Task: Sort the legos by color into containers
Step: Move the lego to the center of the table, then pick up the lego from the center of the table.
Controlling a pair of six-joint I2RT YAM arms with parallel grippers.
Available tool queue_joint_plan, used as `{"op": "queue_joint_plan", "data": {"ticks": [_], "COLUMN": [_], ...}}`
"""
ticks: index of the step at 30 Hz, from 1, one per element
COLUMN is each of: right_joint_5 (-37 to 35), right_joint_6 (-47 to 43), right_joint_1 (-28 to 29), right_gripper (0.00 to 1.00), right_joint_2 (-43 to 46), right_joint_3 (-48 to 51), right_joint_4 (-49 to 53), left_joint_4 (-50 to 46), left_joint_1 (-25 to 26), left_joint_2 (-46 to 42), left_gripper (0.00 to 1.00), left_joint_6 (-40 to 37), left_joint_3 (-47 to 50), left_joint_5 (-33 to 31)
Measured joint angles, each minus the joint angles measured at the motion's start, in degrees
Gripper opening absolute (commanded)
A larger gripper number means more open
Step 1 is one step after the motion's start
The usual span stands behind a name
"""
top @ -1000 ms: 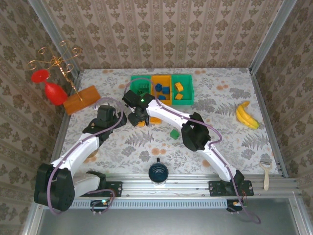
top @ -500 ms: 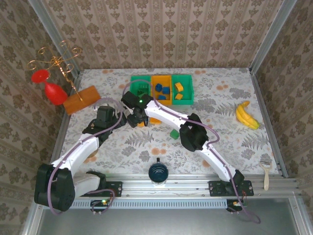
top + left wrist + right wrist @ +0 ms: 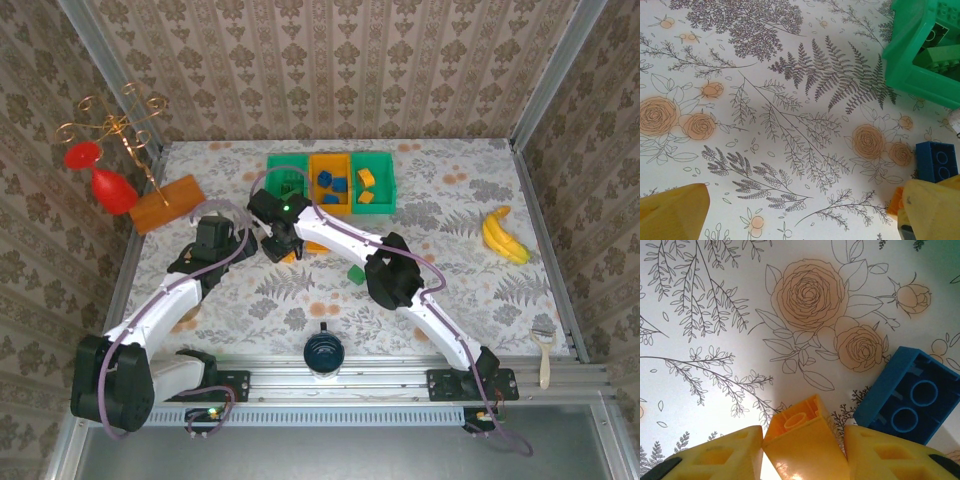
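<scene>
We count three smooth plastic bins point(image 3: 330, 157) joined in a row, green, orange, green, on the floral tablecloth point(image 3: 450, 250). Three blue bricks point(image 3: 341, 184) lie in the orange one, two orange-yellow bricks point(image 3: 366, 178) in the right green one, green bricks point(image 3: 940, 45) we cannot count in the left one, and one green brick point(image 3: 354, 274) lies loose on the cloth. Just in front of the left bin, our right gripper point(image 3: 804, 432) has its two yellow fingers point(image 3: 725, 455) pressed against both sides of one hollow orange-yellow brick point(image 3: 800, 447), with one upturned blue brick point(image 3: 910, 397) showing two round tubes just beside it. Our left gripper point(image 3: 800, 200) has its jaws spread wide and holds nothing.
</scene>
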State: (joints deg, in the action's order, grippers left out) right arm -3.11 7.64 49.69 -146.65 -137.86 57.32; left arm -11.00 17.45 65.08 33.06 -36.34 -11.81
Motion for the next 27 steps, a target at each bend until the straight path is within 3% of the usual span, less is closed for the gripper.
{"op": "queue_joint_plan", "data": {"ticks": [12, 27], "right_joint_5": [0.31, 0.63], "right_joint_6": [0.04, 0.2], "right_joint_1": [1.77, 1.97], "right_gripper": [0.57, 0.55], "right_joint_2": [0.0, -1.03], "right_joint_3": [0.35, 1.11], "right_joint_4": [1.9, 2.25], "left_joint_4": [0.0, -0.07], "left_joint_1": [-0.68, -1.29], "left_joint_2": [-0.87, -1.73], "left_gripper": [1.0, 1.0], "left_joint_6": [0.0, 0.0], "left_joint_3": [0.07, 0.48], "left_joint_5": [0.02, 0.02]}}
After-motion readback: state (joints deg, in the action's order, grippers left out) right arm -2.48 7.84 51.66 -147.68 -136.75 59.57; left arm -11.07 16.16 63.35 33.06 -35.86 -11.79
